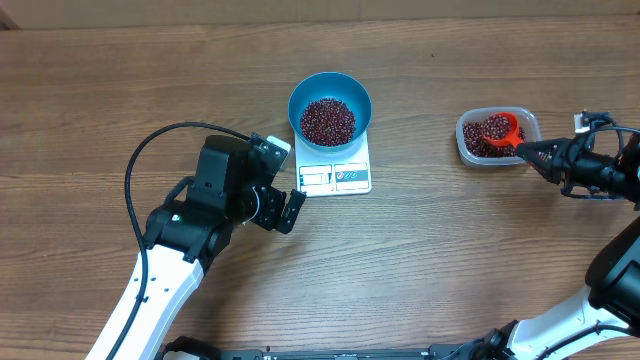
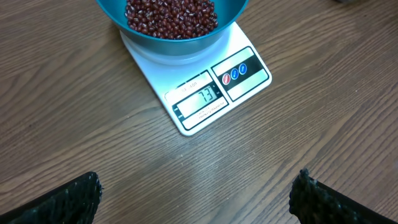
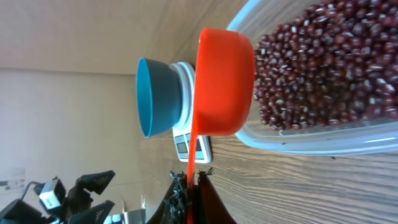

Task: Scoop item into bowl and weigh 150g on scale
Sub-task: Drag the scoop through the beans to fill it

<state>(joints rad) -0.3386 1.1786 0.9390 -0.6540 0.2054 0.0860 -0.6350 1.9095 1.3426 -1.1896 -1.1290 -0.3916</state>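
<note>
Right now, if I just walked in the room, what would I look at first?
Probably the blue bowl of dark red beans, sitting on the white scale in the middle of the table. Next you'd spot the orange scoop heaped with more beans. The right gripper holds it by the handle over the clear tub on the right side.

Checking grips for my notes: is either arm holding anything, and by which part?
The right gripper holds the orange scoop, shut on the end of its thin handle. The left gripper is open and holds nothing.
</note>
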